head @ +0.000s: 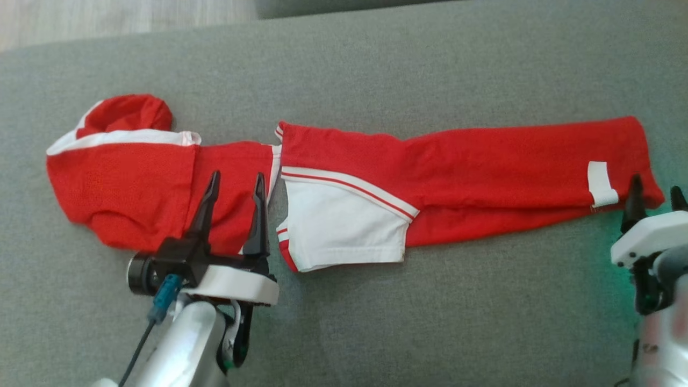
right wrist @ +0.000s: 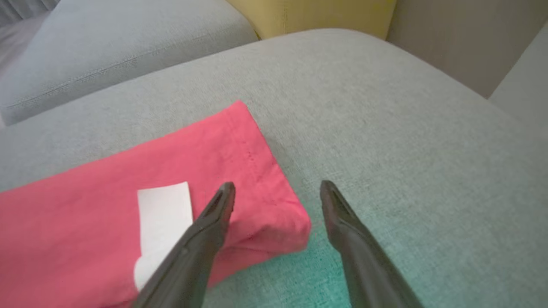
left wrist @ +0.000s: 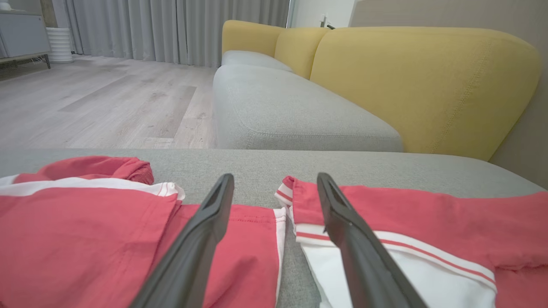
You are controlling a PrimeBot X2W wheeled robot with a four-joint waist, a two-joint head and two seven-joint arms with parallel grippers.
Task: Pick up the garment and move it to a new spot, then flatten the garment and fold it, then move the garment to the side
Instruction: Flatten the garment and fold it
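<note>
Looking down, you've got two red and white garments lying side by side on the grey sofa cushion (head: 430,322). Your left fingers (head: 207,204) are spread wide over the left one, gripping nothing. Your right fingers (head: 634,204) are just as wide and empty, straddling the right hem.

Left claw (head: 237,174): two long, dark, tapering fingers (head: 207,207) on a black base. White wrist shell (head: 236,285) behind it, then a silvery forearm (head: 185,344). Blue plug (head: 165,290) trailing a thin black cable (head: 134,352); black drum (head: 141,274) at the side. Right claw (head: 656,184): same dark fingers, white housing (head: 647,236).
</note>
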